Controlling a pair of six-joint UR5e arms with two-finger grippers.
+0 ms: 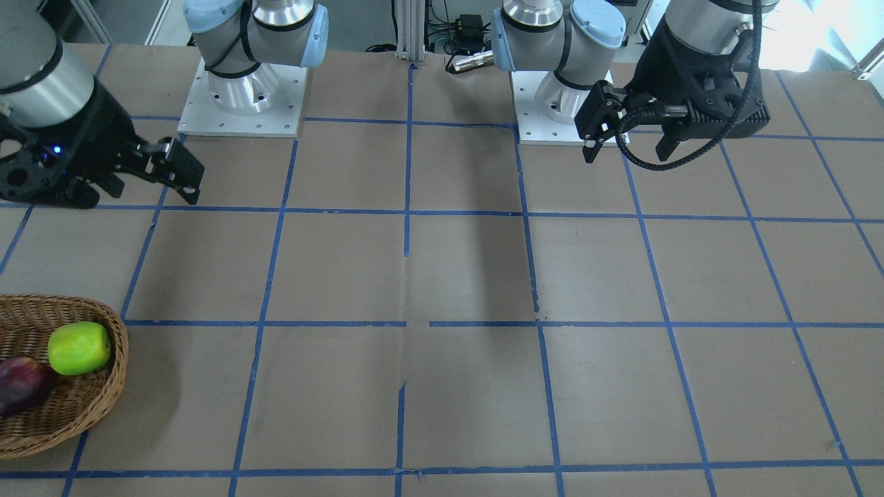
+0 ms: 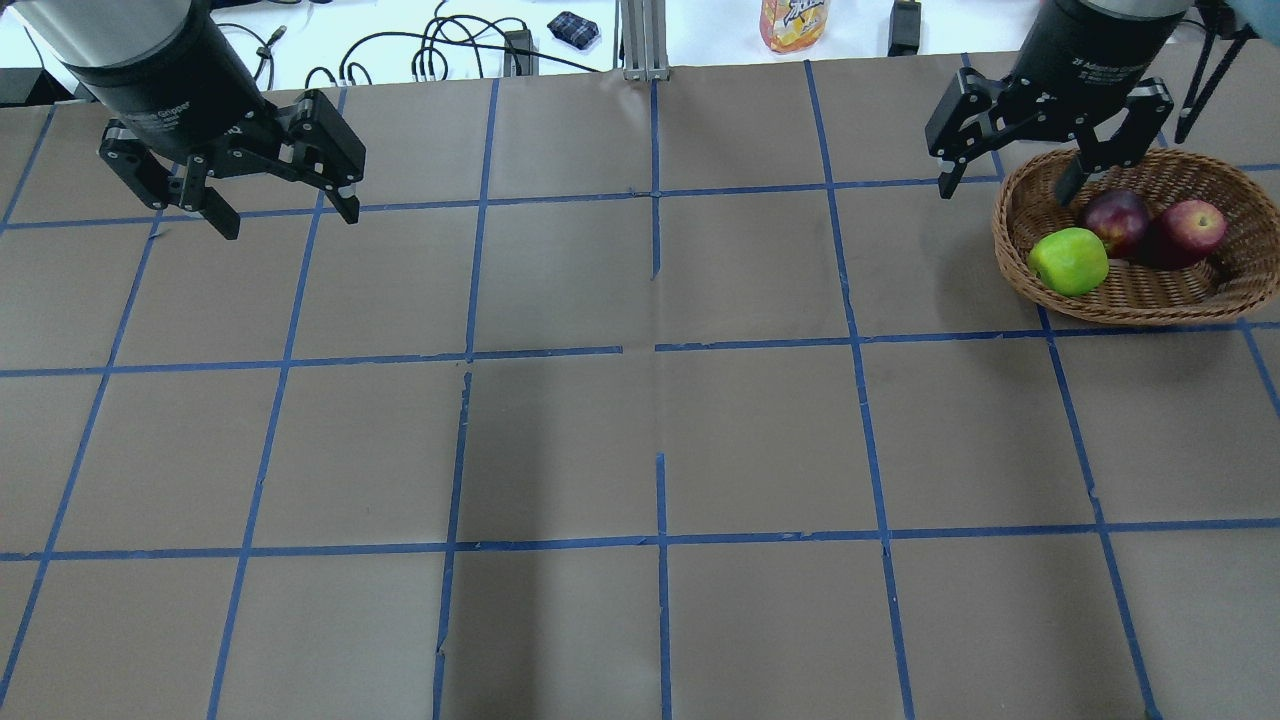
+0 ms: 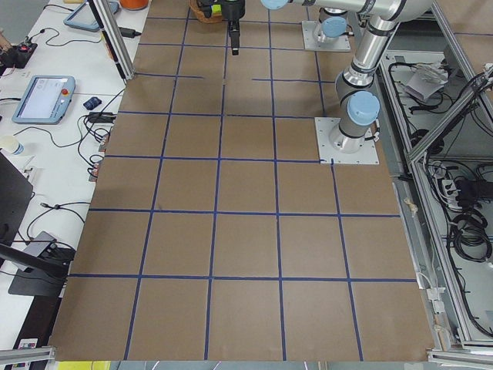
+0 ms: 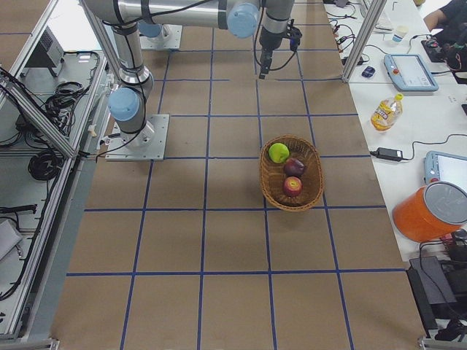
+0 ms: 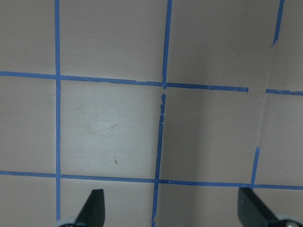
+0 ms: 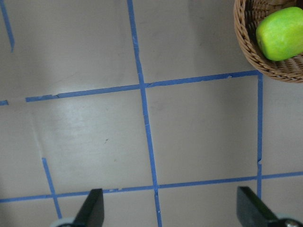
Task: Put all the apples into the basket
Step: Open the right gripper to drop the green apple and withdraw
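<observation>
The wicker basket (image 2: 1010, 250) stands at the far right of the table. In it lie the green apple (image 2: 1070, 261), the dark purple apple (image 2: 1117, 220) and the red apple (image 2: 1195, 225). The front-facing view shows the basket (image 1: 117, 345) with the green apple (image 1: 79, 348) and the purple apple (image 1: 21, 385). My right gripper (image 2: 1005, 190) is open and empty, raised over bare table, short of the basket and to its left. Its wrist view shows the green apple (image 6: 280, 33) in the basket (image 6: 246, 42). My left gripper (image 2: 290, 222) is open and empty, raised above the far left of the table.
The two arm bases (image 1: 242, 90) (image 1: 559, 96) stand at the robot's edge of the table. A juice bottle (image 2: 793, 20), cables and small devices lie on the white bench beyond the far edge. Blue tape lines grid the brown table (image 2: 650, 440).
</observation>
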